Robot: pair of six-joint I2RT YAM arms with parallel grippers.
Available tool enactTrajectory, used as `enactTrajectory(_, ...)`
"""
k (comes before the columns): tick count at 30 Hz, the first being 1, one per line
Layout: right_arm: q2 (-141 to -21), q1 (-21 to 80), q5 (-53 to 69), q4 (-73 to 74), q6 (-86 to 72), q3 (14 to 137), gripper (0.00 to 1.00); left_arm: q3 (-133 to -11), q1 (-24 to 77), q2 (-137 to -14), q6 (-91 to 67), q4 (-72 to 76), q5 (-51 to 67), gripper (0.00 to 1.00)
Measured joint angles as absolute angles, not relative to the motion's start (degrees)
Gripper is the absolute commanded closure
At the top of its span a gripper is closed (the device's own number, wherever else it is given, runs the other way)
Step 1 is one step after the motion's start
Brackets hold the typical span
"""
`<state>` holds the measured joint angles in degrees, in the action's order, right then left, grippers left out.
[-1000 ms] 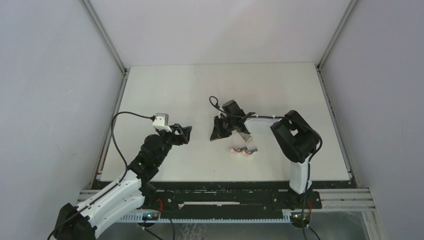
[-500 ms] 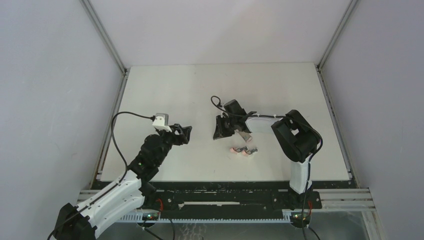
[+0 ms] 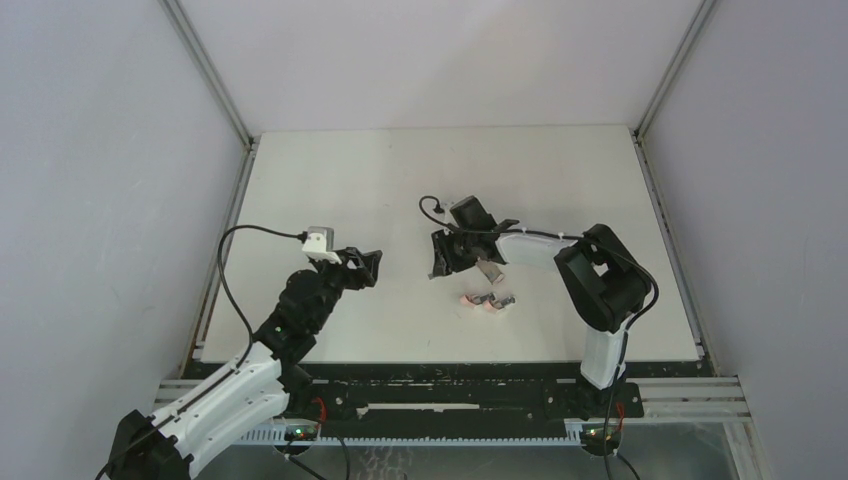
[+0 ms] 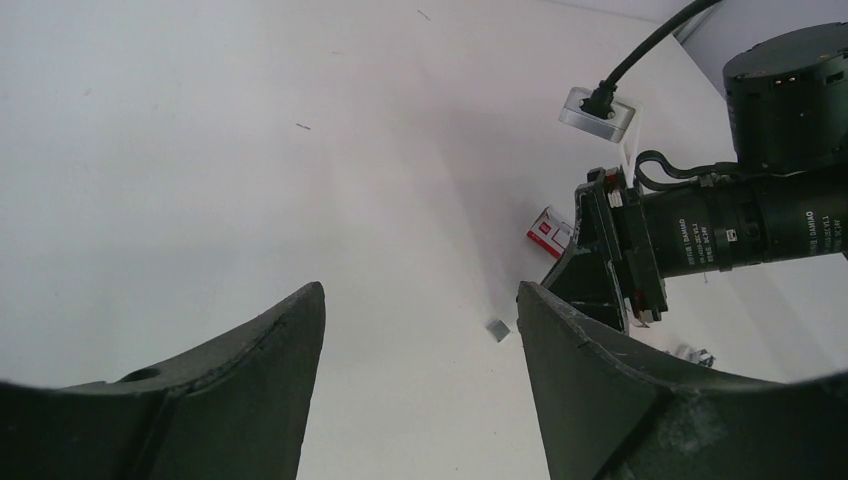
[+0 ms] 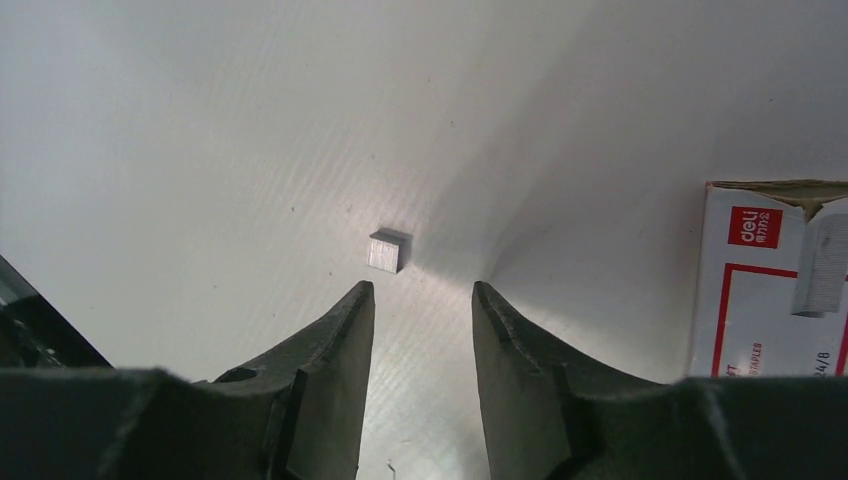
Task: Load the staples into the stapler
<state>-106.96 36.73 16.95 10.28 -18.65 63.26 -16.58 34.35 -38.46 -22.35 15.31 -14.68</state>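
Left gripper hangs over the table, jaws spread wide and empty. The staples, a small grey block, lie loose on the table just beyond the tips of the right gripper, whose jaws are parted and grip nothing. The box sits to the right, with what look like pink staplers nearby.

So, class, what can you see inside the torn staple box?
Through the torn corner of the staple box, a grey block of staples shows. Its printed cardboard covers the rest.
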Motion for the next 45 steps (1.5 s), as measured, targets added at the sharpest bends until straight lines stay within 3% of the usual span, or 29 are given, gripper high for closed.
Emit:
enactTrajectory(16,-111.66,38.02,18.44,14.79,-9.78,74.41,0.61,-16.58,34.35,-38.44,-22.33,15.29,-14.85,0.25)
enactTrajectory(45,-115.0,38.79,25.47,19.99,-9.34,74.76,0.66,-16.58,34.35,-38.28,-22.33,14.85,-14.83,0.25)
